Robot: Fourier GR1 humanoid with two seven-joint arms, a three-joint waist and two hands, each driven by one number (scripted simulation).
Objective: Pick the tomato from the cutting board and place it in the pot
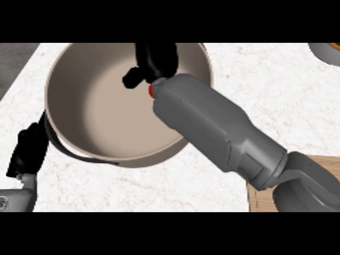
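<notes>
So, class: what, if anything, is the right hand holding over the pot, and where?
The right hand curls over a tomato; only a red sliver shows, so the exact hold cannot be told.

pot (pixel 98 114) beige, black handle | counter (pixel 275 89) white — grey-veined | cutting board (pixel 334 167) tan wood | tomato (pixel 152 90) — red

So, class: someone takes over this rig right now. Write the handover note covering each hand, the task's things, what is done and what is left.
Right hand: over the pot, fingers curled; a bit of red at its base, probably the tomato.
Left hand: at the lower left, beside the pot.
Cutting board: lower right corner, visible part bare.
Done: tomato lifted and carried over the pot.
Left: release it into the pot, withdraw the arm.
</notes>
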